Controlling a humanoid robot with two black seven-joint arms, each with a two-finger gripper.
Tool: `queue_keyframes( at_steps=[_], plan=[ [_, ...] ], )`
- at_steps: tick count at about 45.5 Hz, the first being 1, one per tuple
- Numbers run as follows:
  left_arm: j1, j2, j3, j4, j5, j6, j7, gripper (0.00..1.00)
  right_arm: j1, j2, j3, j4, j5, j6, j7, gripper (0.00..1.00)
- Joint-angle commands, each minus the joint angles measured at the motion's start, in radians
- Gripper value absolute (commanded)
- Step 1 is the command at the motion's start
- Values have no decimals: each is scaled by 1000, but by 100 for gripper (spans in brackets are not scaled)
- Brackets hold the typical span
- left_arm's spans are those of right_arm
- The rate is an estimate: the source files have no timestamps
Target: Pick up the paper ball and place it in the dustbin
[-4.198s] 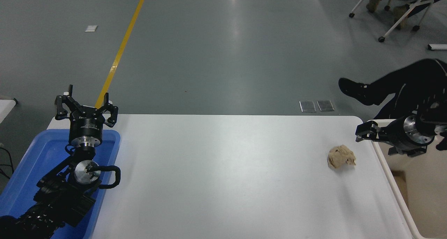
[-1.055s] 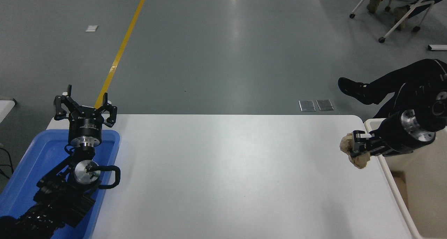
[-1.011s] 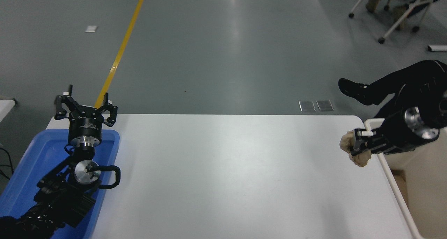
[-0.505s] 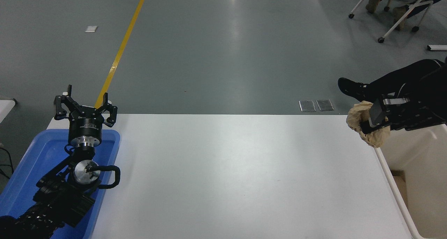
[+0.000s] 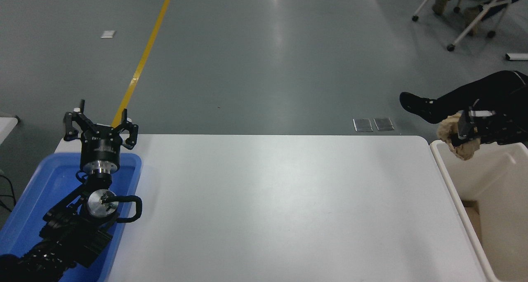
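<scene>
The tan paper ball (image 5: 464, 149) is held in my right gripper (image 5: 461, 132), which is shut on it at the right edge. The ball hangs in the air above the far left corner of the cream-white dustbin (image 5: 444, 170), well above its rim. The dustbin stands off the table's right side, its inside open and deep. My left gripper (image 5: 100, 125) is parked at the lower left, open and empty, above the blue tray.
A shallow blue tray (image 5: 29, 207) sits at the table's left end under the left arm. The white table (image 5: 272, 207) lies between tray and dustbin. A person's dark leg and shoe (image 5: 416, 104) reach in behind the right gripper. A wheeled chair (image 5: 466, 10) stands far back.
My right gripper closed on the paper ball on the table, lifted it and carried it right and away, from the table's right edge to above the dustbin's far corner. Left arm unmoved.
</scene>
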Motion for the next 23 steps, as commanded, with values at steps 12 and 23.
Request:
queue_keyframes(
  at_steps=[12, 23],
  plan=[
    [0, 0, 0, 0, -2, 0, 0, 99, -799, 274, 396, -926, 32, -65, -4, 0],
    [0, 0, 0, 0, -5, 1, -2, 99, -1000, 398, 399, -1095, 117, -206, -48, 0]
  ],
)
